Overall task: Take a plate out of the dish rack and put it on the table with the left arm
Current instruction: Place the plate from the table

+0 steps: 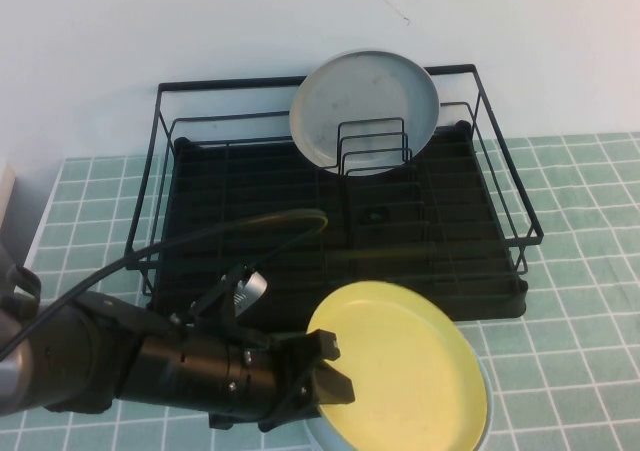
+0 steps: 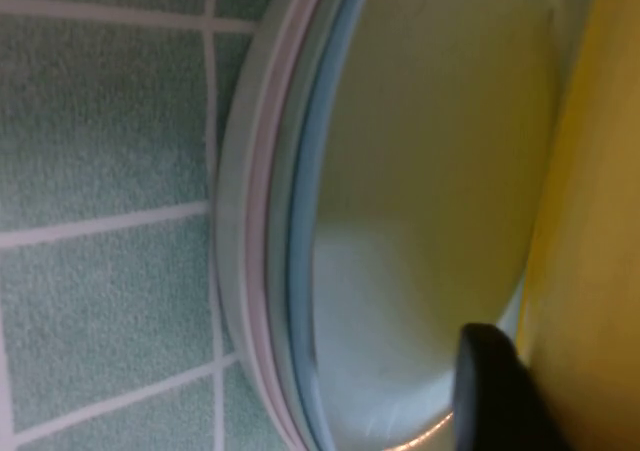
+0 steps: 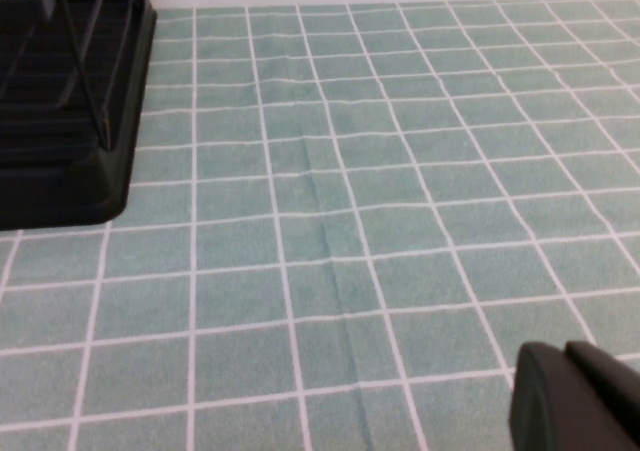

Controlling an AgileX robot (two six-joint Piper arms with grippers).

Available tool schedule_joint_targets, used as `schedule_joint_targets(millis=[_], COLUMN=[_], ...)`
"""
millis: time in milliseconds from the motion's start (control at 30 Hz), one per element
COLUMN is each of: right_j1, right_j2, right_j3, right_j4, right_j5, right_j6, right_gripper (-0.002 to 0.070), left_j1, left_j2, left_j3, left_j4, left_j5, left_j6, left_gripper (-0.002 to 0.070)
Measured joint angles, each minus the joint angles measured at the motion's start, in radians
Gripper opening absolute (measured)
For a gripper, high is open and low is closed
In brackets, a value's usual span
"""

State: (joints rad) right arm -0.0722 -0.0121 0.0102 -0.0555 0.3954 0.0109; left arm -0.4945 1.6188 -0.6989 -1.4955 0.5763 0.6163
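Tiled table [image 1: 585,271] under dish rack [image 1: 330,231]

The round pale yellow plastic plate [image 1: 405,366] is held above a light blue plate [image 1: 484,411] on the green-tiled counter [image 1: 580,271] before the black wire dish rack [image 1: 330,221]; the left gripper [image 1: 330,371] sits at its left edge.

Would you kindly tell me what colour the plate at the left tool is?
Pale yellow plate; clearest in the high view.

Dark arm [image 1: 120,361]; looping black cable [image 1: 230,229]
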Motion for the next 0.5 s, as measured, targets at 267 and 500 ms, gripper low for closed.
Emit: schedule_joint_targets(millis=[267, 500], right_j1=[0.0, 0.0], right_j2=[0.0, 0.0], right_j3=[0.0, 0.0], right_j4=[0.0, 0.0], right_j5=[0.0, 0.0], right_j6=[0.0, 0.0], right_gripper=[-0.0002, -0.0002], left_j1=[0.0, 0.025], left_j2=[0.0, 0.0], left_j3=[0.0, 0.0], left_j4=[-0.008, 0.159], left_j5=[0.04, 0.175], left_j6=[0.002, -0.05], left_gripper=[0.0388, 0.0398])
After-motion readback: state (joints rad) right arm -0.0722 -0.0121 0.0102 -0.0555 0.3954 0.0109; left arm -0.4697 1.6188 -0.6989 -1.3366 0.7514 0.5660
